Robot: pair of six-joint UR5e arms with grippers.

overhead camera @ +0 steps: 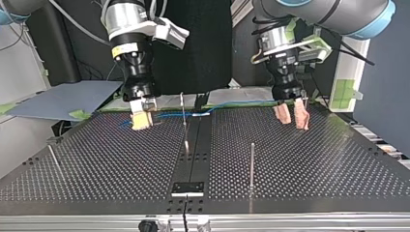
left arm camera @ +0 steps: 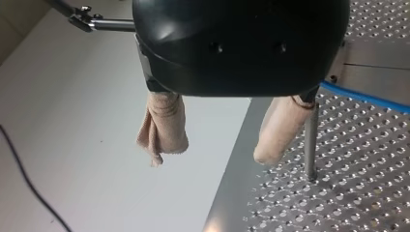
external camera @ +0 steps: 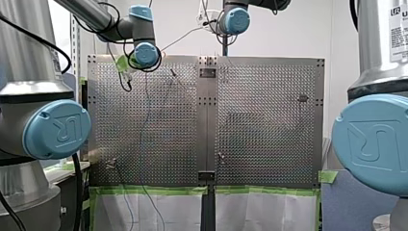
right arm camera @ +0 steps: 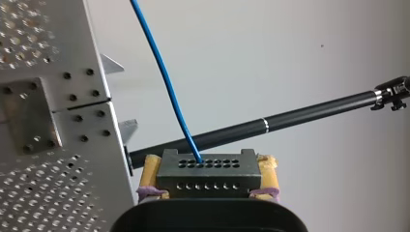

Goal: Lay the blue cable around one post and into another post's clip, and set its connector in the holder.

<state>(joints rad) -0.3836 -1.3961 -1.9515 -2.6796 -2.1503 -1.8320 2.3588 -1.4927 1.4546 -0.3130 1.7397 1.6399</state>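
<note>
Front view, cable: the blue cable (external camera: 141, 134) is showing as a thin line running down the left half of the perforated table (external camera: 269, 125).
Front view, grippers: both are sitting too far off to read.
Top view, right: my right gripper (overhead camera: 141, 121) is pinching its yellow pads together at the table's far edge, with the cable leading away from it.
Top view, left: my left gripper (overhead camera: 293, 118) is hanging with its beige fingers spread and nothing between them.
Left wrist view: the fingers (left arm camera: 163, 125) are standing apart and a thin post (left arm camera: 311, 140) is rising just beside one. The cable is passing behind it.
Right wrist view: the yellow pads (right arm camera: 150, 169) are clamping the dark connector (right arm camera: 209, 175). The cable is rising from its top, and a black rod (right arm camera: 300, 118) is crossing behind.
</note>
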